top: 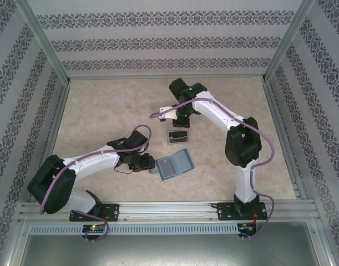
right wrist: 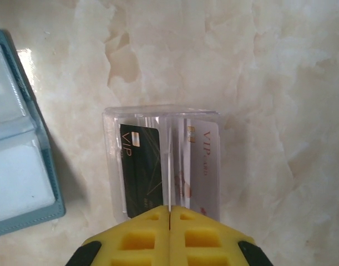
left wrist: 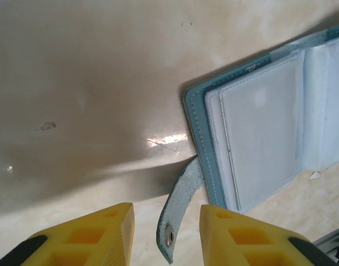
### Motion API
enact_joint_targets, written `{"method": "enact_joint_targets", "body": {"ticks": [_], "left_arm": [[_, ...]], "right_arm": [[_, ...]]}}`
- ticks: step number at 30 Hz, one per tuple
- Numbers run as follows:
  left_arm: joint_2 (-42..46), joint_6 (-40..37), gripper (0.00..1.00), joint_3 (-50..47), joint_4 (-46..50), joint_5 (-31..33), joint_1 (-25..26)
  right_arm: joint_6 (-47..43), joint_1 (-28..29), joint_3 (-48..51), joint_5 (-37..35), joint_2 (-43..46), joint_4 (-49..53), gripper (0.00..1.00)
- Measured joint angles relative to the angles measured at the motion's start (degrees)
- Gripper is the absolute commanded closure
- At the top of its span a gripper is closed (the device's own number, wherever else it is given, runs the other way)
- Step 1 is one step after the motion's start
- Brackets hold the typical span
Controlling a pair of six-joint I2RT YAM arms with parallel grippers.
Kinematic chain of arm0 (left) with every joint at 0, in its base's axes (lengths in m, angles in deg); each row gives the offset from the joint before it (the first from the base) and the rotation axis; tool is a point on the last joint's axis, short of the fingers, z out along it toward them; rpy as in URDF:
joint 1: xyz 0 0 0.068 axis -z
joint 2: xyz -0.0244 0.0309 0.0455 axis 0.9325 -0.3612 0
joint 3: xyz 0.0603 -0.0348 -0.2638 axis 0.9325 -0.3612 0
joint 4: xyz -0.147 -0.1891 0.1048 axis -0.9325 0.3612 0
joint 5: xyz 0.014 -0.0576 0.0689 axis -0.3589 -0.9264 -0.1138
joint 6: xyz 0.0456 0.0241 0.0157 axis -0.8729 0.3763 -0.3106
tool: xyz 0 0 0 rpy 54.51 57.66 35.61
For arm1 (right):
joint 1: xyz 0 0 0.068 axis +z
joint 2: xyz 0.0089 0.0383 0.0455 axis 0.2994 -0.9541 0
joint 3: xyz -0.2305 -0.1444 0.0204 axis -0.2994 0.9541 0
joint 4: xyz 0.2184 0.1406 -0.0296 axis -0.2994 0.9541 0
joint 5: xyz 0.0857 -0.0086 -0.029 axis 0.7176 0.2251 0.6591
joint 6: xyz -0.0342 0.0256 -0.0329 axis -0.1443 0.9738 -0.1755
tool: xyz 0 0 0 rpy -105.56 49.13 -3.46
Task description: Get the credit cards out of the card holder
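The teal card holder [top: 175, 164] lies open on the table, its pale inner pockets [left wrist: 258, 138] facing up. Its grey tab [left wrist: 180, 199] curls up between the yellow fingers of my left gripper [left wrist: 167, 216], which is open and clear of the tab on both sides. My right gripper [right wrist: 169, 209] hovers over a clear tray [right wrist: 158, 111], shut on a thin white credit card [right wrist: 169, 177] seen edge-on. A black VIP card [right wrist: 138, 166] and a white VIP card [right wrist: 205, 166] lie in the tray. The card holder's edge [right wrist: 19, 183] shows at left.
The clear tray [top: 178, 136] sits just beyond the card holder, mid-table, under the right gripper [top: 182, 123]. The left gripper [top: 150, 165] is at the holder's left edge. Patterned walls and metal rails enclose the marbled tabletop [top: 102, 116].
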Motion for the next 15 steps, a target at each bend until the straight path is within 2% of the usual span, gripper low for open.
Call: {"method": "enact_joint_targets", "body": {"ticks": [9, 15], "left_arm": [[-0.09, 2.86, 0.62, -2.99, -4.20, -4.48, 0.00], [-1.68, 4.04, 0.63, -3.30, -6.08, -6.01, 0.00]], "right_arm": [[-4.09, -1.09, -7.30, -0.50, -5.66, 3.65, 1.00], [-4.83, -1.36, -8.76, 0.20, -8.81, 6.23, 1.00]]}}
